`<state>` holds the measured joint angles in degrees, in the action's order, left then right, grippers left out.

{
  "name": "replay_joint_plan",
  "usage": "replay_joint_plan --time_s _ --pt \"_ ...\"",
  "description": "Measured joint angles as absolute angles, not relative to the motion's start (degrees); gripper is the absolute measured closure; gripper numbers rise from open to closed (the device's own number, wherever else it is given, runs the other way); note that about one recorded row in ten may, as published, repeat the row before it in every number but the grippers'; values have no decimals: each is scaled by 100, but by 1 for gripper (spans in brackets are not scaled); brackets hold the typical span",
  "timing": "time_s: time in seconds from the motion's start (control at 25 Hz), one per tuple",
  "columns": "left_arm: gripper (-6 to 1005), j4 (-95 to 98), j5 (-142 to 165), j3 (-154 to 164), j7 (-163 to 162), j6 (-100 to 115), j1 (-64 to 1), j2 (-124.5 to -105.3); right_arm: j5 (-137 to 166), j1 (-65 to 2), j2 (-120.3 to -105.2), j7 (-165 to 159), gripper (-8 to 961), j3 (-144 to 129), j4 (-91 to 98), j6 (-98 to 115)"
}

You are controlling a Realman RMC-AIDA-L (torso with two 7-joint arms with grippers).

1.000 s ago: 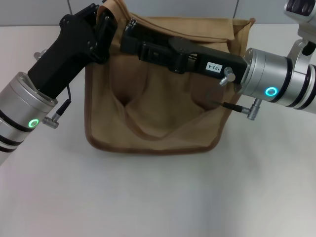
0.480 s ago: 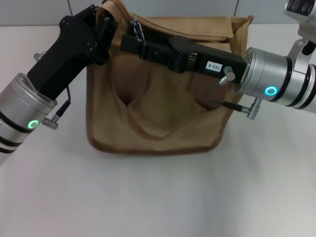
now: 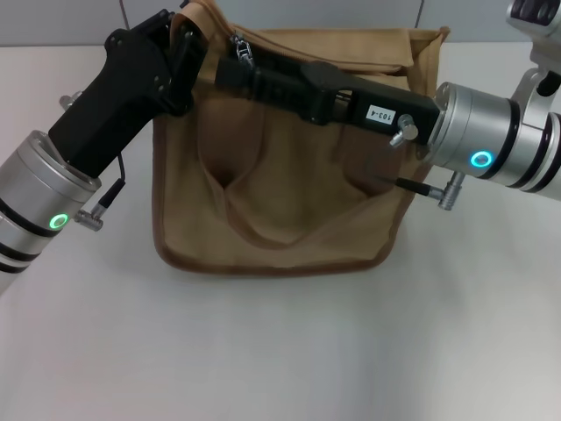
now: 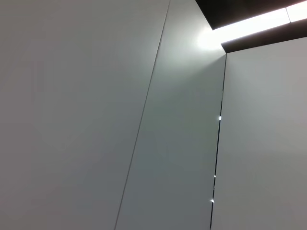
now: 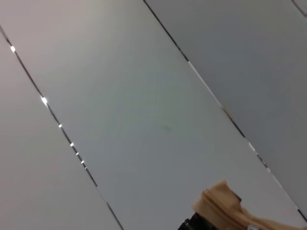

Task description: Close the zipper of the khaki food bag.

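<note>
The khaki food bag stands upright on the white table, its strap side facing me. My left gripper is at the bag's top left corner, shut on the fabric there, and a fold of khaki rises above it. My right gripper reaches from the right across the bag's top to the left end. The zipper's silver pull tab shows at its tip, and the gripper is still closing on it. The zipper line is mostly in view above the right arm. A bit of khaki zipper tape shows in the right wrist view.
The white table extends in front of the bag and to both sides. A grey panelled wall stands behind the bag. The left wrist view shows only wall panels and a ceiling light.
My right gripper has shifted slightly toward the bag's far edge and to the right, with the silver pull tab at its tip. The left gripper and the bag have stayed still.
</note>
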<state>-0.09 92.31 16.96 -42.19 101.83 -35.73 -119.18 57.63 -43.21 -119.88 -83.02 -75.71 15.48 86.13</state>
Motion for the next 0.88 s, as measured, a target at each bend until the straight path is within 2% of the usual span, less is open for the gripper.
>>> replay_joint_plan --time_s 0.72,0.88 --pt "965 -9 9247 1696 -4219 10177 -3557 -11918 5672 -4274 -11988 -8321 740 -7594 1462 8395" --pt "965 -9 9232 1697 -4219 10178 -3541 -11918 5670 -4219 -11988 -8321 888 -7593 1470 8396"
